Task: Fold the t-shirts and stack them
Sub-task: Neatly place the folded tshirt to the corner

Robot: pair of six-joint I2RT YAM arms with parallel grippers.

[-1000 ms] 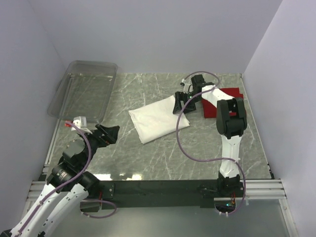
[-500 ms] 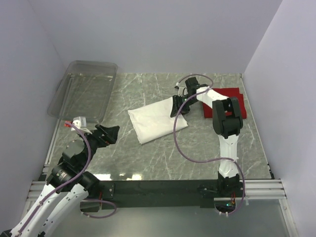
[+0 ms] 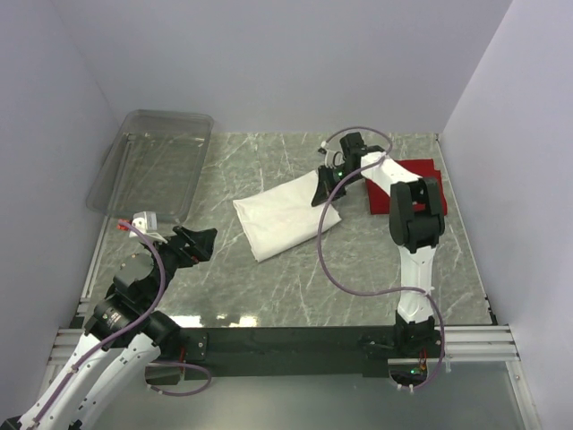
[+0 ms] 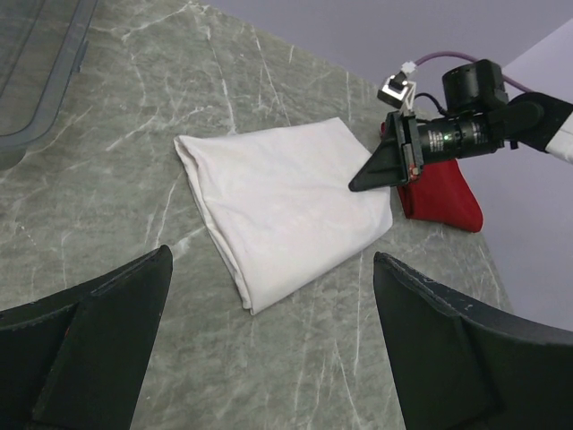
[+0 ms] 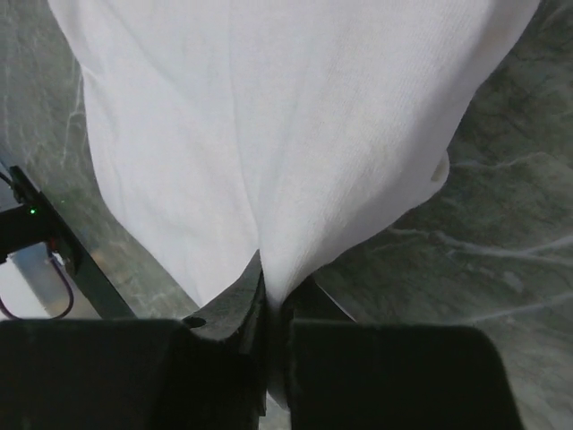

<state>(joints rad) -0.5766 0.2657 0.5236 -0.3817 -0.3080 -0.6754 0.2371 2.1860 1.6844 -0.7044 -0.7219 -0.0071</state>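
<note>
Pinching the edge of the folded white cloth t-shirt (image 3: 282,219) in our tightly clamped right gripper (image 3: 321,194), left gripper (image 3: 199,242) gaping idle, we risk unfolding it if only 1 layer lifts.

Arms are white shells with chunky black joints, left arm (image 3: 72,372) and right arm (image 3: 412,269) each trail a purple cable (image 3: 329,264). Left end effector (image 4: 270,260) fingers (image 4: 89,340) are matte black wedges.
</note>
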